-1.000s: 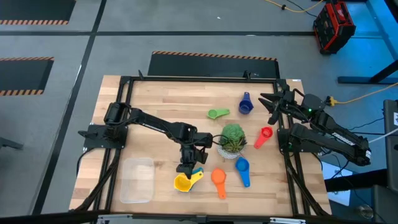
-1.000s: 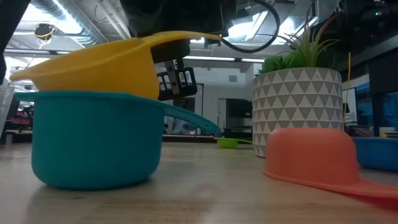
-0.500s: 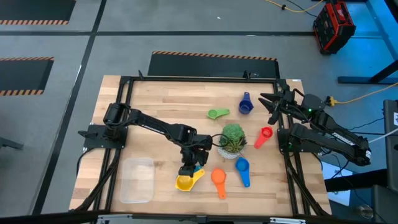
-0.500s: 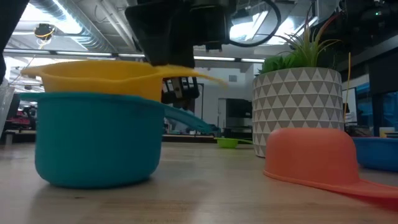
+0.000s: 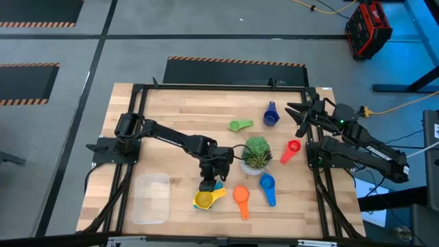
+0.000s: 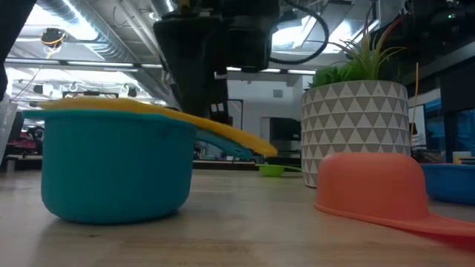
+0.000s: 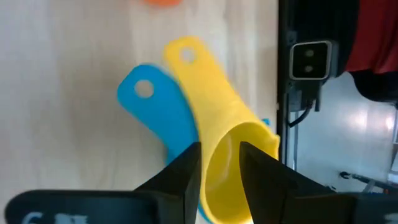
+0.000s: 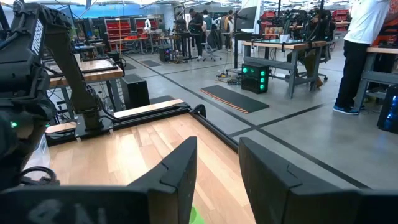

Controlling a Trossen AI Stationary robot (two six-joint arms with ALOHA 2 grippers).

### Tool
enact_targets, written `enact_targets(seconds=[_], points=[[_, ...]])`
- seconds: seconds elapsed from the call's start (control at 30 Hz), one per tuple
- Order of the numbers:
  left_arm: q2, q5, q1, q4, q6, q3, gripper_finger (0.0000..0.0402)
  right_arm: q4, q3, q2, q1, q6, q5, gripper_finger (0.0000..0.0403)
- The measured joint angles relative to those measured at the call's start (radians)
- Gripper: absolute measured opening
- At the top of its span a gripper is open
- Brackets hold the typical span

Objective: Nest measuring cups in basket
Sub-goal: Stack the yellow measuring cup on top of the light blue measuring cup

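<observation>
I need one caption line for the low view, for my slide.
Yellow measuring cup nested inside the teal cup, left gripper just above; upturned orange cup beside the potted plant.

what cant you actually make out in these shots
- Teal cup, high view: mostly hidden under the yellow cup and the left end effector.
- Yellow cup's bowl, low view: sunk inside the teal cup; only its rim and handle show.
- Orange cup, low view: handle end cut off by the picture edge.
- Basket, low view: only a sliver in frame, at the left edge.
</observation>
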Motion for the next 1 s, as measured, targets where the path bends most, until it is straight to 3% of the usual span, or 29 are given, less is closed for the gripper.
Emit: enact_targets(seconds=[0.43,0.8,0.9,1.0], points=[[-0.015,-0.011,-0.004,-0.054,0.0,0.003,0.0099,0.0,0.0,0.0,0.0,0.0,0.0,0.0124],[-0.056,-0.151,-0.002,-0.012,0.033,0.102,0.0099,0.011,0.0,0.0,0.0,0.0,0.0,0.0124],[-0.062,-0.168,0.003,-0.046,0.026,0.114,0.0099,0.054,0.0,0.0,0.0,0.001,-0.051,0.0124],[-0.083,-0.181,0.018,-0.049,0.026,0.127,0.0099,0.126,0.0,0.0,0.0,0.022,-0.173,0.0124]])
